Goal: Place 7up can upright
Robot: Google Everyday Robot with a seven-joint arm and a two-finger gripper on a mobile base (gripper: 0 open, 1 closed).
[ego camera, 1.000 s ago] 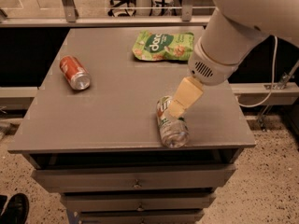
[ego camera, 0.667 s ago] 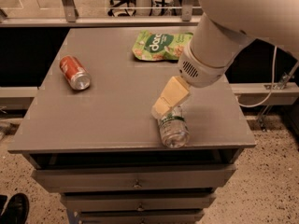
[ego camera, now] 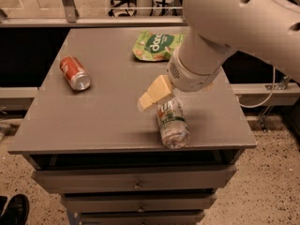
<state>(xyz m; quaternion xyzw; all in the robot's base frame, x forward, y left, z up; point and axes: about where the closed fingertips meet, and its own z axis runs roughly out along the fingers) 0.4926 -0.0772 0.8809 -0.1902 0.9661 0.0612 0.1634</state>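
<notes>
The 7up can [ego camera: 172, 123] is silver-white with green lettering. It lies on its side near the front right edge of the grey cabinet top [ego camera: 108, 111], with its open end towards the camera. My gripper [ego camera: 152, 94] is a cream-coloured wedge at the end of the big white arm [ego camera: 225, 32]. It hangs just above the can's far end, close to it. I cannot tell whether it touches the can.
A red-orange can [ego camera: 75, 72] lies on its side at the left of the top. A green snack bag [ego camera: 156, 44] lies at the back, partly under the arm. Drawers [ego camera: 136, 182] sit below the front edge. A shoe [ego camera: 14, 210] is on the floor at lower left.
The gripper has moved left, to over the can's far end. The 7up can still lies in the same place.
</notes>
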